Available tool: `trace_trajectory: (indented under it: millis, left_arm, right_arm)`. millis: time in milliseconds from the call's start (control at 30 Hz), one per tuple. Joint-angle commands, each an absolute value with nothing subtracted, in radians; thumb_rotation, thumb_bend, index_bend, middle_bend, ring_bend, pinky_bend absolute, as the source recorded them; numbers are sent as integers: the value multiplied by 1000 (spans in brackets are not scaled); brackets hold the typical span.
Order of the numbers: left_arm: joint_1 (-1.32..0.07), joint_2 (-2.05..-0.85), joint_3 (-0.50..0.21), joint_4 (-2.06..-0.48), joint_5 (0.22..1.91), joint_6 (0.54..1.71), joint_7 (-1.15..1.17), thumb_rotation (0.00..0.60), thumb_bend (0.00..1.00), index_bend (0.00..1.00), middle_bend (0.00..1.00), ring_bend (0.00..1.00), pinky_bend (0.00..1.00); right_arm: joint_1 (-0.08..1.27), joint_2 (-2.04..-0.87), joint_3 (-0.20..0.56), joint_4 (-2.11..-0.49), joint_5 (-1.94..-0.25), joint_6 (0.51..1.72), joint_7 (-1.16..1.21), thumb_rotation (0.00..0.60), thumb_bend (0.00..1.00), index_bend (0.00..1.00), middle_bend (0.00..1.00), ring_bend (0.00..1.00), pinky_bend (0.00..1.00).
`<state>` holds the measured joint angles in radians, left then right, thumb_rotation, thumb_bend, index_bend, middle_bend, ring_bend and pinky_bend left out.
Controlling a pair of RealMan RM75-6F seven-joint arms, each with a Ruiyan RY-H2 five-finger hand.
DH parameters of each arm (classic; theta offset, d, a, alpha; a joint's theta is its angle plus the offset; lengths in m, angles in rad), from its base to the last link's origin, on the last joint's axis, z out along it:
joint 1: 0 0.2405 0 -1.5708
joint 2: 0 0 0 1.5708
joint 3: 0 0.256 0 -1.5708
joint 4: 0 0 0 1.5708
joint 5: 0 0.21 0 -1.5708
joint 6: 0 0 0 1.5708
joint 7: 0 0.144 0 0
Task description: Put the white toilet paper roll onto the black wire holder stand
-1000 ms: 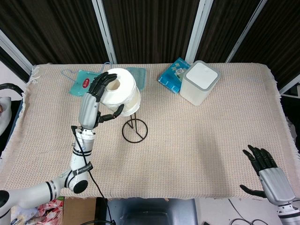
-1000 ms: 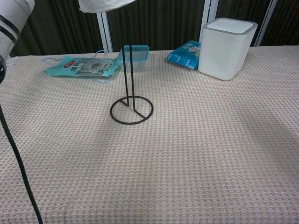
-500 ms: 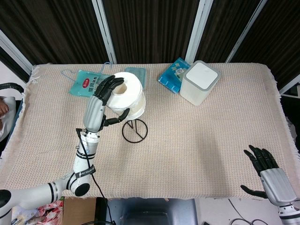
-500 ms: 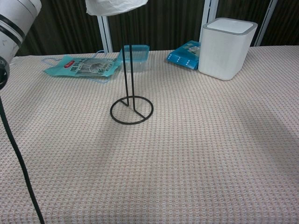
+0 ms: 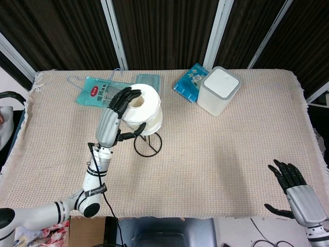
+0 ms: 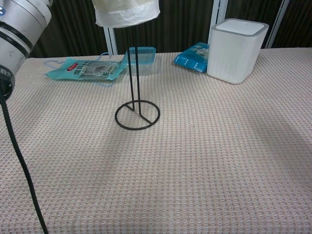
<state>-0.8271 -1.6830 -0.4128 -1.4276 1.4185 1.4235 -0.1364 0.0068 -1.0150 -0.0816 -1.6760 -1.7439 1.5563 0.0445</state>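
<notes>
My left hand (image 5: pixel 117 116) grips the white toilet paper roll (image 5: pixel 143 107), fingers over its top and thumb below. The roll sits over the upright rods of the black wire holder stand (image 5: pixel 148 144). In the chest view the roll's lower part (image 6: pixel 126 12) is around the top of the rods, and the stand's ring base (image 6: pixel 137 115) rests on the cloth. Only the left arm's white casing (image 6: pixel 19 27) shows there. My right hand (image 5: pixel 294 188) hangs over the table's front right corner, fingers spread, holding nothing.
A white lidded box (image 5: pixel 219 90) stands at the back right, with a blue packet (image 5: pixel 189 82) beside it. A clear teal container (image 5: pixel 149 81) and a teal packet on a hanger (image 5: pixel 95 90) lie behind the stand. A black cable (image 6: pixel 19 165) runs down the left edge.
My left hand has carried the roll rightward and down, from beside the stand's top to over its rods. The right hand stays where it was.
</notes>
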Motion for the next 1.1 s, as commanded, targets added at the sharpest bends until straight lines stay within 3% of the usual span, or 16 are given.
trace_trajectory:
  millis: [33,133,200,267,367,867,1000,1100]
  left_arm:
    - [-828,-1684,-412,-1425,1416,1420,-138,600,501,173,268,336,684]
    - [-826,-1675,-403,-1431,1412,1403,-134,600,465,140,238,272,623]
    - [-824,-1664,-393,-1443,1407,1385,-122,600,434,85,175,165,454]
    - [-823,-1658,-389,-1446,1405,1376,-114,600,401,15,75,42,216]
    - [-822,-1660,-390,-1442,1404,1380,-106,600,376,0,11,0,91]
    - [-792,-1630,-355,-1496,1437,1396,-94,600,361,0,0,0,55]
    - [-734,-1558,-268,-1549,1513,1424,-77,600,366,0,0,0,55]
    - [-638,-1449,-132,-1601,1589,1453,-84,600,379,0,0,0,53]
  right_arm:
    - [6,-1014,-81,-1676,-1743,1558,46,600,137,0,0,0,0]
    - [5,-1014,-81,-1676,-1743,1558,47,600,137,0,0,0,0]
    - [5,-1015,-81,-1677,-1742,1556,44,600,137,0,0,0,0]
    - [6,-1015,-82,-1678,-1743,1554,44,600,137,0,0,0,0]
    - [4,-1014,-81,-1679,-1743,1559,44,600,137,0,0,0,0]
    - [-3,-1012,-83,-1677,-1753,1573,47,600,137,0,0,0,0]
    - [-2,-1014,-85,-1674,-1757,1568,45,600,137,0,0,0,0]
    - [1,-1016,-91,-1675,-1763,1557,35,600,137,0,0,0,0]
